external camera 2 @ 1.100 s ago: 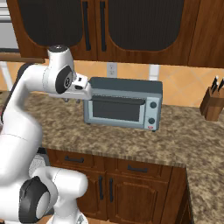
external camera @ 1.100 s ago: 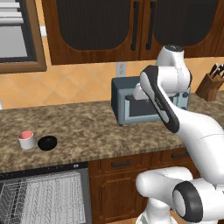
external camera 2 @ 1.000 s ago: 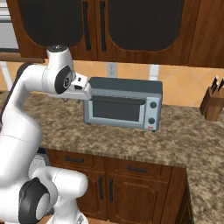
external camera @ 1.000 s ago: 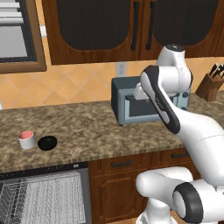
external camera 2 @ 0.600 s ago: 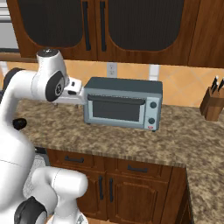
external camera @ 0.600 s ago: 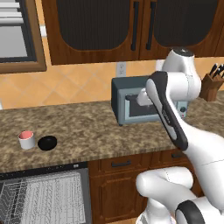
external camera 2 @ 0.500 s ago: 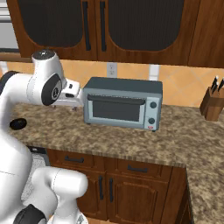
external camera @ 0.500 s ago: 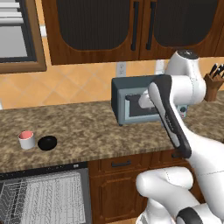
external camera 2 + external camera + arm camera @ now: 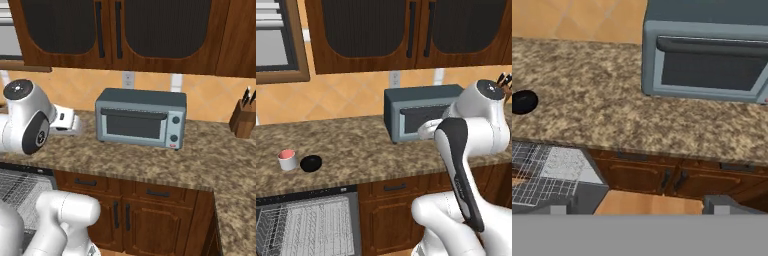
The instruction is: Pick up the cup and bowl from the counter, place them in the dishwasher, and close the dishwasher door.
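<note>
At the far left of the left base view, the small white cylindrical cup with a pink-red inside (image 9: 287, 159) stands upright on the speckled brown-and-grey granite counter (image 9: 351, 150), and the shallow glossy black round bowl (image 9: 310, 163) sits just beside it on its right, near the counter's front edge. Below them the dishwasher (image 9: 306, 222) is open, its white wire rack (image 9: 316, 227) pulled out under a black top strip; the rack is cut off by the frame's left and bottom edges. A broad stretch of bare granite lies between the bowl and the boxy grey toaster oven (image 9: 421, 112) against the tiled wall. In the hand view the bowl (image 9: 523, 101) shows at the left edge, partly cropped. The gripper (image 9: 642, 207) hangs above the floor in front of the wooden cabinets, its two grey fingertips (image 9: 559, 206) spread wide apart, holding nothing. A wooden knife block (image 9: 243, 120) stands at the far right.
</note>
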Tool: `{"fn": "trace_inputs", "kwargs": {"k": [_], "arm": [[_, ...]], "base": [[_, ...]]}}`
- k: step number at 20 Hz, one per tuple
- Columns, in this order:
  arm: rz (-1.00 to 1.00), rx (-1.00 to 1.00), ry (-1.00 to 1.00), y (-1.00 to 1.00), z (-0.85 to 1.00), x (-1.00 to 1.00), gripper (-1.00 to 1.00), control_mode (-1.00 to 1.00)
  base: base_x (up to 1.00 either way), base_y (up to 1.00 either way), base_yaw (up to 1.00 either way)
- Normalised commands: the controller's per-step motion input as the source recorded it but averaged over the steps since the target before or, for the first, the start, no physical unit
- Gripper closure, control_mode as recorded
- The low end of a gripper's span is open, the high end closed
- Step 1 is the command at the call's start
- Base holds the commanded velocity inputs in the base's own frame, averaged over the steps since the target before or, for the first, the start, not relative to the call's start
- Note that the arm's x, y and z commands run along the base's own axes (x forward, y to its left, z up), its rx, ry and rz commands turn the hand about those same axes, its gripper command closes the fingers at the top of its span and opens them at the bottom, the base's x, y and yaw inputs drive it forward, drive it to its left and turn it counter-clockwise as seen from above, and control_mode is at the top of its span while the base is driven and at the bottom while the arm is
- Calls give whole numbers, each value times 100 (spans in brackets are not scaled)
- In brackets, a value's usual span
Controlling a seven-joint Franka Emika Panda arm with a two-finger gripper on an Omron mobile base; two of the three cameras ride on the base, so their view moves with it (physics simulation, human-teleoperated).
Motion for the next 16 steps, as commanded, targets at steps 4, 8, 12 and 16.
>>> {"fn": "trace_inputs", "kwargs": {"k": [4, 8, 12, 16], "arm": [[0, 0, 0, 0, 0, 0, -100, 100], [0, 0, 0, 0, 0, 0, -100, 100], [0, 0, 0, 0, 0, 0, -100, 100], [0, 0, 0, 0, 0, 0, -100, 100]], "base": [[-1, 21, 17], [-3, -25, 79], [-1, -24, 96], [-23, -34, 93]]}}
